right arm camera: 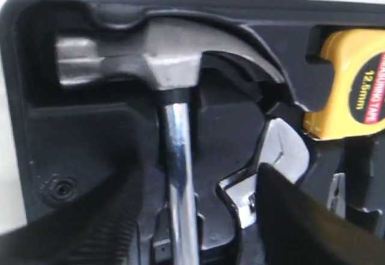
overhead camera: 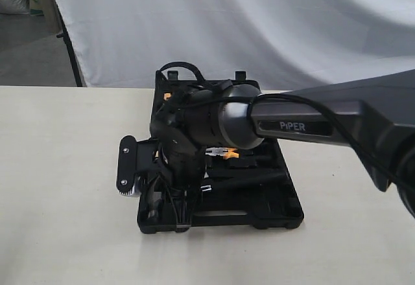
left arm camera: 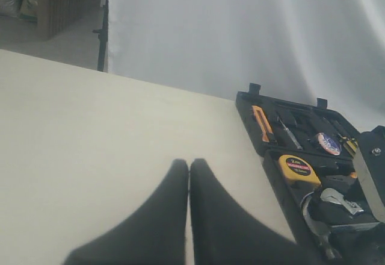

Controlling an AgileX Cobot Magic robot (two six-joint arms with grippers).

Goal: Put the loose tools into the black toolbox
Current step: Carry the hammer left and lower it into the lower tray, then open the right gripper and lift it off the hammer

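Inside the black toolbox (right arm camera: 36, 126), hammer (right arm camera: 168, 60) lies seated in its recess, wrench (right arm camera: 274, 156) just beside it. Fingers of right gripper (right arm camera: 198, 180) spread wide, straddling the shaft; left gripper (left arm camera: 189, 168) pinched together, empty, over the table (left arm camera: 90, 126).

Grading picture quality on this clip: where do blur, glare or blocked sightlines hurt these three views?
Exterior view: the right arm hides most of the black toolbox. Left wrist view: the left gripper is a dark, soft silhouette. Right wrist view: glare streaks the hammer shaft; the right gripper's fingers are blurred.

Hammer (right arm camera: 171, 66) beside wrench (right arm camera: 274, 156), inside toolbox (right arm camera: 36, 156)
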